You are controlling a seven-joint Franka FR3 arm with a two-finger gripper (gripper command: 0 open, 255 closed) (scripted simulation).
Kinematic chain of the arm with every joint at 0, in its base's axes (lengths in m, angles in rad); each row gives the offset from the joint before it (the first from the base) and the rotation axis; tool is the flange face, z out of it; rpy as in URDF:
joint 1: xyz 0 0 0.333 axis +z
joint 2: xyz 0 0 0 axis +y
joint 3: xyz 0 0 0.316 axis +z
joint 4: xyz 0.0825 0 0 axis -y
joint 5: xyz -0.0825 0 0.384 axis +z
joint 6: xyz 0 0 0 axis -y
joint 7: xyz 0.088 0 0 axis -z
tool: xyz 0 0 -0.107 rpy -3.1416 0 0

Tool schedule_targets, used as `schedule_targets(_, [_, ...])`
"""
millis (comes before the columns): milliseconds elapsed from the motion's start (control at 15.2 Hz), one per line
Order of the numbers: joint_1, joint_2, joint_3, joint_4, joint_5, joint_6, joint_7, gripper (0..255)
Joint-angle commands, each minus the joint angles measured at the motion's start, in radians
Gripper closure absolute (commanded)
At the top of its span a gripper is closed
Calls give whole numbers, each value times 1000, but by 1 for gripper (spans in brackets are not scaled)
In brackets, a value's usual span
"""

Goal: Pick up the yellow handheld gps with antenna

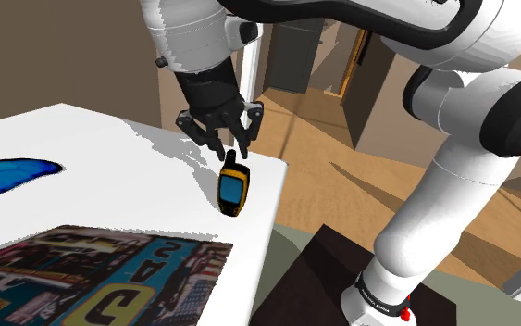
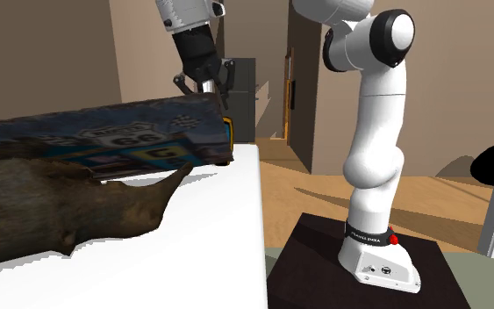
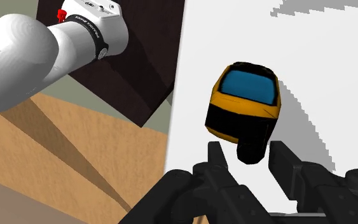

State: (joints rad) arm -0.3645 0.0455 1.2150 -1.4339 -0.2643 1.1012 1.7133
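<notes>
The yellow handheld GPS (image 1: pixel 233 191) with a blue screen and a black stub antenna rests near the white table's corner (image 1: pixel 272 171). My black gripper (image 1: pixel 233 154) hangs right over it, open, fingertips on either side of the antenna. In the wrist view the GPS (image 3: pixel 244 102) lies just beyond the gripper (image 3: pixel 248 158). The antenna sits in the gap, with a sliver of space showing beside the left finger (image 3: pixel 217 156). In the second exterior view a yellow edge of the GPS (image 2: pixel 228 130) peeks out below the gripper (image 2: pixel 204 89).
A colourful printed object stands up near the table's front. A blue object (image 1: pixel 8 176) sits at the shoulder view's left. A brown gnarled piece (image 2: pixel 69 206) fills the second exterior view's foreground. The table edge (image 1: pixel 266 241) drops to the floor beside the dark stand (image 2: pixel 368 263).
</notes>
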Motion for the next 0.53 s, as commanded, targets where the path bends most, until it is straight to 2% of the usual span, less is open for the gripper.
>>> schedule_targets(0, [17,28,7,33,-22,-29,15,255])
schedule_targets(198, [64,85,15,109,-70,-91,43,255])
schedule_targets(462, [153,162,9,222,-139,-180,77,255])
